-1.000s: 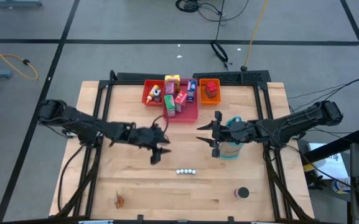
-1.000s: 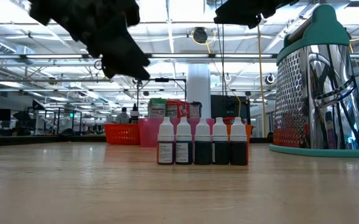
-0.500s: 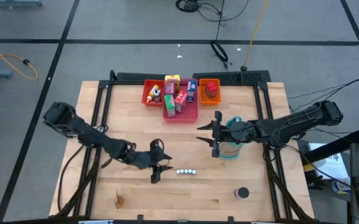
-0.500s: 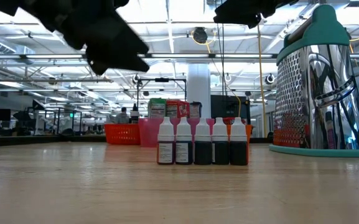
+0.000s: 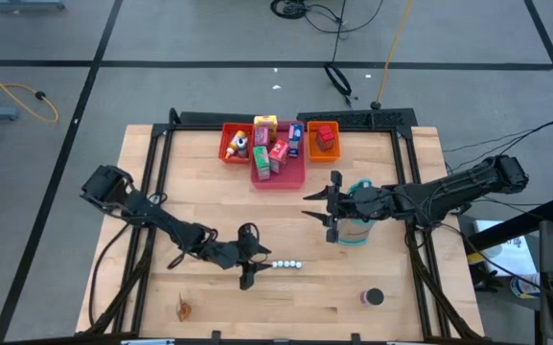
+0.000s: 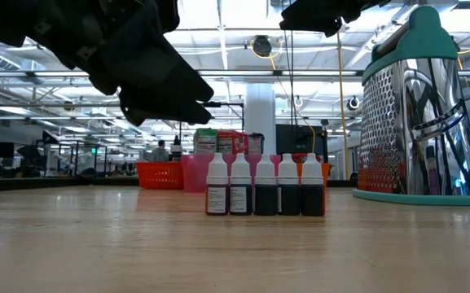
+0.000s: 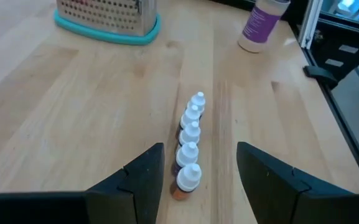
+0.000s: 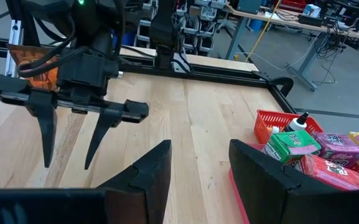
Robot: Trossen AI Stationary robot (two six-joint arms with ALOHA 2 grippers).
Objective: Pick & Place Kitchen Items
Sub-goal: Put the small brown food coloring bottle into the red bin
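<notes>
Tiny bottles (image 5: 287, 264), five of them with white caps, stand in a tight row near the front middle of the wooden table (image 5: 199, 192). From table height they show dark bodies and paper labels, all upright and touching side by side.

The left gripper (image 5: 249, 258) hangs just beside the row's left end, above the table. Its jaws stand apart with nothing between them, and its own camera looks down the line of bottles through the gap between its fingers (image 7: 142, 177).

The right gripper (image 5: 326, 207) waits over the right middle of the table, jaws also parted and empty, just beside the teal-and-white grater (image 5: 357, 225) standing there.

At the back edge sit three trays side by side: a red tray (image 5: 235, 144) holding two small bottles, a pink tray (image 5: 290, 177) holding several food boxes (image 5: 278, 151) in green, red and purple, and an orange tray (image 5: 311, 151) with a red block (image 5: 326, 136) in it.

A dark-lidded bottle stands near the front right, well apart from the bottles, and a small orange packet (image 5: 183, 308) sits near the front left.
</notes>
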